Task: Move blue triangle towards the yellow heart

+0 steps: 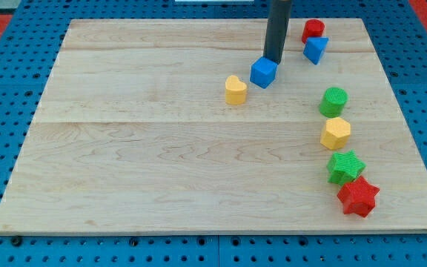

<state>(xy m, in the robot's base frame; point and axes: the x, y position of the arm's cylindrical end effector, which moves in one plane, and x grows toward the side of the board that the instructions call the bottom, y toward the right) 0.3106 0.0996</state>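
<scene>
My tip (273,59) comes down from the view's top as a straight dark rod and ends touching, or all but touching, the upper edge of the blue cube (263,72). This end effector is a plain rod with no jaws, so it neither spreads nor pinches anything.

I place the rest by the blue cube, all on the wooden tabletop (161,163). The yellow heart (235,89) lies just beside it, to the view's lower left, with a small gap between them. The blue triangle (315,49), the task's thing, sits to the cube's upper right, apart from both cube and tip, and the red block (313,30), whose shape I cannot make out for certain, touches the triangle on its upper side. Further to the cube's lower right runs a loose column: a green cylinder (333,101), below it a yellow hexagon (336,133), then a green star (345,167), and a red star (359,196) touching the green star near the tabletop's lower right corner.
</scene>
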